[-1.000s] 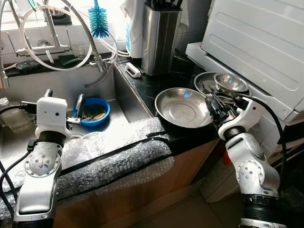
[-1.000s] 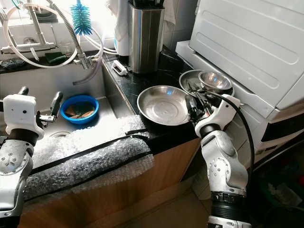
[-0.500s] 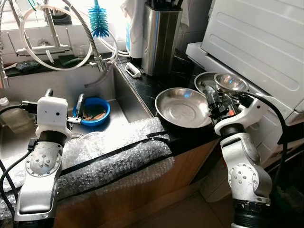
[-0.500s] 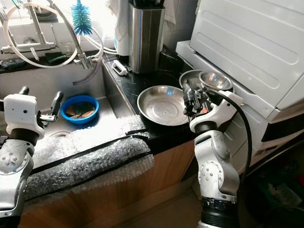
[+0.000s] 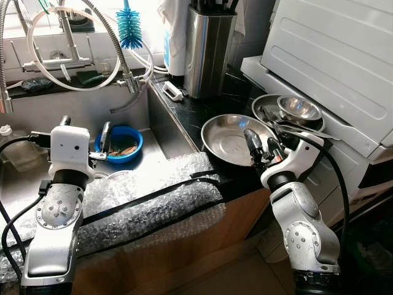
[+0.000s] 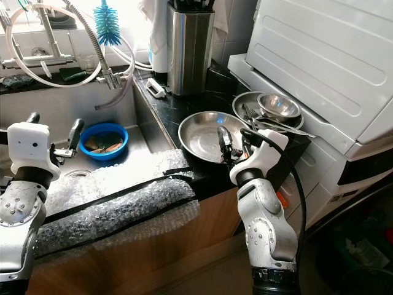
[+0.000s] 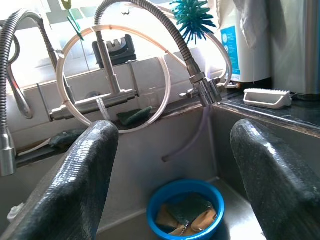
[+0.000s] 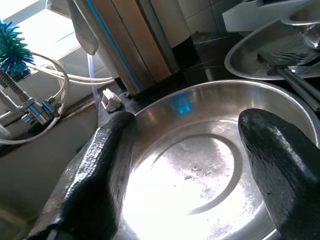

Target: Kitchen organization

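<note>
Countertop: right end effector [image 5: 263,146] spread over steel bowl [image 5: 230,138]; left end effector [image 5: 85,128] spread above sink [image 5: 132,114].

You have a black stone counter [image 5: 202,110] running from the upper middle of the frame down to the centre right. On it, at the top, stands a tall steel knife block [image 5: 209,52], with a small white scrub brush [image 5: 172,93] just left of it near the sink edge. Lower down sits a wide steel pan [image 5: 236,138]. To its right, a steel plate [image 5: 270,106] carries a small steel bowl [image 5: 299,108] and cutlery. Bubble wrap [image 5: 153,196] covers the counter's front edge at lower left.
</note>
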